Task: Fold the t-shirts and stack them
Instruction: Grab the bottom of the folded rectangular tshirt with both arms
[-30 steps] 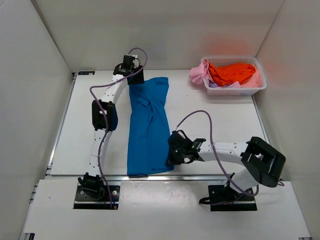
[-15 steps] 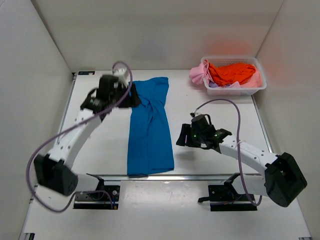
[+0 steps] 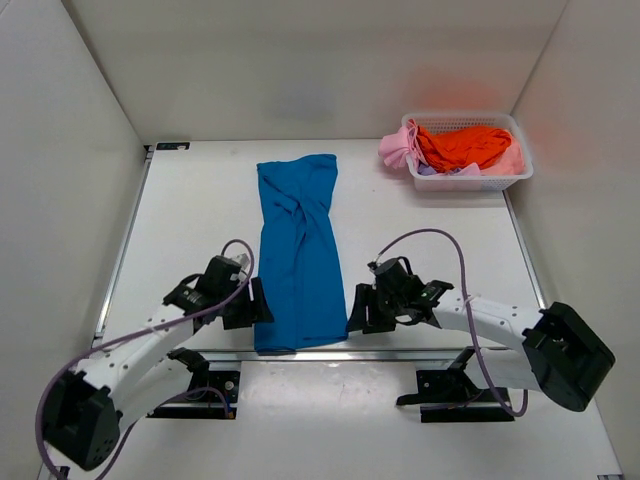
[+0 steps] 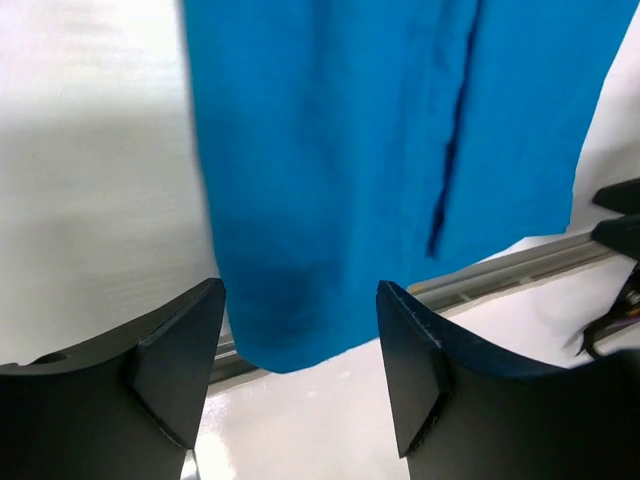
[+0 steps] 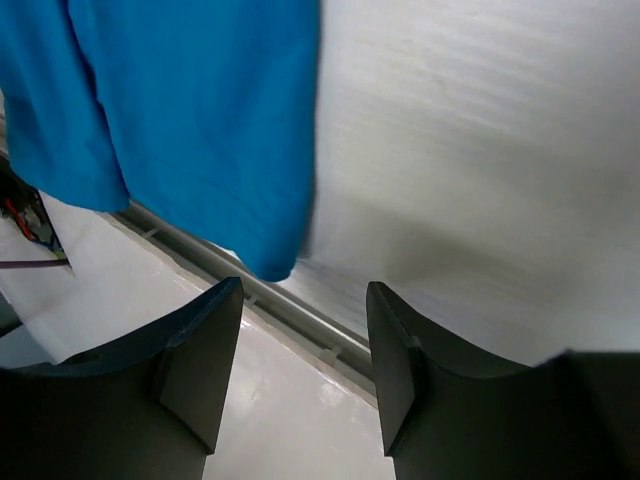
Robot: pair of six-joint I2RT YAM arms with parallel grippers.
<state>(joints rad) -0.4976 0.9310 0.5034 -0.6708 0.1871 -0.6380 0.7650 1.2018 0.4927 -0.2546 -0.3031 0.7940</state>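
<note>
Both arms have moved since a second ago; the left claw [image 3: 250, 301], then at the upper end of the blue t-shirt [image 3: 297, 250], now sits low in the top view, just beside the shirt's lower left corner; the right claw [image 3: 360, 310], which had pulled away to the right half a second ago, is back beside the lower right corner; the shirt itself lies much as it did.

It is a long narrow strip on the white bench [image 3: 190, 220], running from the upper middle of the top view down to the metal rail [image 3: 400, 353] at the bench's near edge, with a twisted crease in its upper half.

From the left wrist, the left claw [image 4: 300, 300] has its fingers apart with nothing clamped between them; the blue t-shirt [image 4: 350, 150] fills the upper part of that view, a dark fold line runs down it, and its hem reaches past the rail [image 4: 500, 270].

From the right wrist, the right claw [image 5: 305, 290] is likewise spread and empty; the shirt's corner [image 5: 200, 100] hangs in the upper left, bare bench [image 5: 480, 180] to the right.

At the upper right of the top view stands a white mesh basket [image 3: 470, 182] holding an orange t-shirt [image 3: 465, 145]; a pink t-shirt [image 3: 393, 150] drapes over its left rim; a pale lilac one [image 3: 430, 170] shows just below.
</note>
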